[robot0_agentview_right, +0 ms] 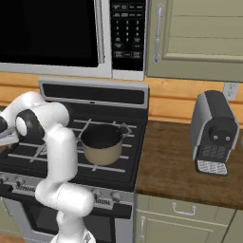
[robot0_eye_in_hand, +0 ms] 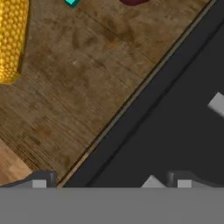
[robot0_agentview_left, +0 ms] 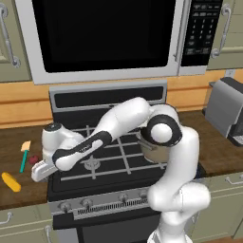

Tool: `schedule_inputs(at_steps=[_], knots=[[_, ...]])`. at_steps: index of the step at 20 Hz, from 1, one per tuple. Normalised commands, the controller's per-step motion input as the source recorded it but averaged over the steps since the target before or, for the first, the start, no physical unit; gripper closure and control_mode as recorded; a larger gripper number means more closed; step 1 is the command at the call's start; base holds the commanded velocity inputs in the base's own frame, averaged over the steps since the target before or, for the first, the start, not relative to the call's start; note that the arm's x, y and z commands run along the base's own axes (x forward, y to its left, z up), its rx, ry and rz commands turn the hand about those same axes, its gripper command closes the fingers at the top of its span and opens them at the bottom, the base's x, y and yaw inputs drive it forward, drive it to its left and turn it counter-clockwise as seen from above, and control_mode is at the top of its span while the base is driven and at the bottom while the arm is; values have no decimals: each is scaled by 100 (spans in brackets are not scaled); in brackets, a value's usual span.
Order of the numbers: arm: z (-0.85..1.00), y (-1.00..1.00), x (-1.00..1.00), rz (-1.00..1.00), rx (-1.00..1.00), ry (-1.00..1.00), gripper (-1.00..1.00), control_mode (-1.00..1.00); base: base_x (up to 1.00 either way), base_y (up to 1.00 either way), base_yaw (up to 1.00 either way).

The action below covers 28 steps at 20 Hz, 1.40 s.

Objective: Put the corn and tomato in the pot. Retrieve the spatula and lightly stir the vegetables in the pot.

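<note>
The yellow corn (robot0_agentview_left: 10, 182) lies on the wooden counter left of the stove; in the hand view the corn (robot0_eye_in_hand: 13, 39) is at the upper left. The teal-handled spatula (robot0_agentview_left: 23, 154) lies behind it, and its handle end (robot0_eye_in_hand: 72, 2) touches the top edge. The dark red tomato (robot0_agentview_left: 33, 159) sits beside the spatula and shows as a sliver (robot0_eye_in_hand: 133, 1) at the top. The tan pot (robot0_agentview_right: 101, 142) stands on the stove's right front burner, partly hidden by my arm in the left base view (robot0_agentview_left: 154, 151). My gripper (robot0_agentview_left: 40, 172) hovers open and holding nothing (robot0_eye_in_hand: 111, 181) over the stove's left edge.
The black stove (robot0_agentview_left: 118, 159) has raised grates, and its dark edge (robot0_eye_in_hand: 175, 109) meets the counter (robot0_eye_in_hand: 78, 87). A microwave (robot0_agentview_left: 104, 33) hangs above. A grey coffee machine (robot0_agentview_right: 216, 133) stands on the right counter. My arm stretches across the stove's left half.
</note>
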Motion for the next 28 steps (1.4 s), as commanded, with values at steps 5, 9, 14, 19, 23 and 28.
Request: schedule_inputs(at_steps=[5,9,14,19,23,28], knots=[[3,76,8,-2,-5,23,-100,-100,0,0,0],[7,56,10,-3,-5,21,-100,-100,0,0,0],[1,22,0,0,0,4,-100,-100,0,0,0],[-5,46,1,0,0,-1,-100,-100,0,0,0],[-18,51,11,-3,0,-1,-100,-100,0,0,0],[-36,36,15,-1,-1,0,-100,-100,0,0,0]])
